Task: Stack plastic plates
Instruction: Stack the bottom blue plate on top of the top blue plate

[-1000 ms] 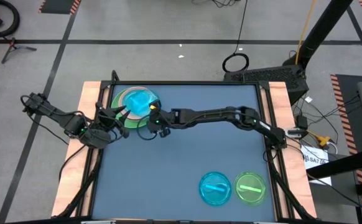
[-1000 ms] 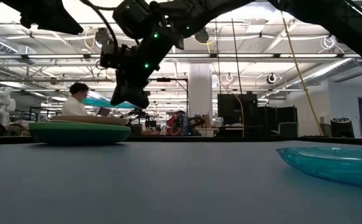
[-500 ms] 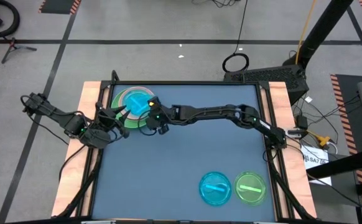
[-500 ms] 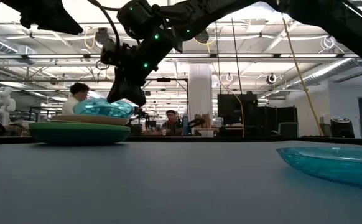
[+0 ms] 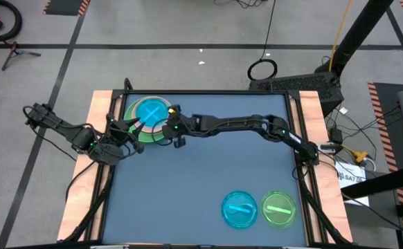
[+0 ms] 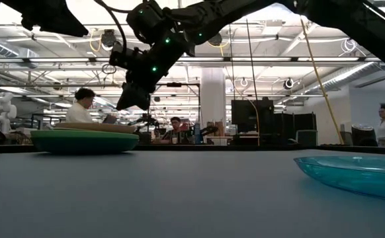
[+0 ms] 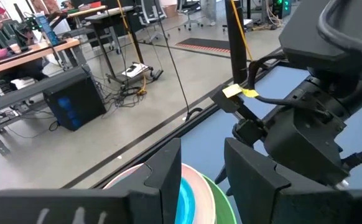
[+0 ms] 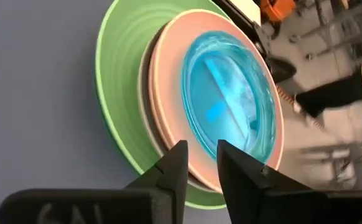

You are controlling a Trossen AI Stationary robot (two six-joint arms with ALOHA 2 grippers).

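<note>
A: Status on the stack?

B: Stack [image 5: 148,114] sits at the far left corner of the tabletop [image 5: 208,173]. Green plate [image 8: 116,106] at the bottom, pink plate [image 8: 168,112] above it, blue plate [image 8: 231,99] lying flat on top. Right claw [image 5: 172,129] hovers just beside the stack's rim, fingers parted with a narrow gap, holding nothing. Blue plate looks released.

A: Left arm?

B: Left claw [image 5: 133,125] waits at the left edge, right next to the stack, fingers apart, empty.

A: What's left?

B: Two plates near the near right corner: second blue plate [image 5: 239,209] and lime plate [image 5: 279,209], side by side, barely apart.

A: How to finish this step clean?

B: My take: lift the right claw straight up before swinging away, so a finger doesn't catch the blue rim and drag it off centre. Blue plate is smaller than the pink one, so it has margin, but it's light and likely slides easily.

A: Anything in the way?

B: Both claws crowd the same corner, so the right arm's exit should go toward the near right, away from the left claw. Tabletop between the stack and the two remaining plates is open. For the next pick, those two sit so close that a finger going for one rim could nudge the other.
</note>
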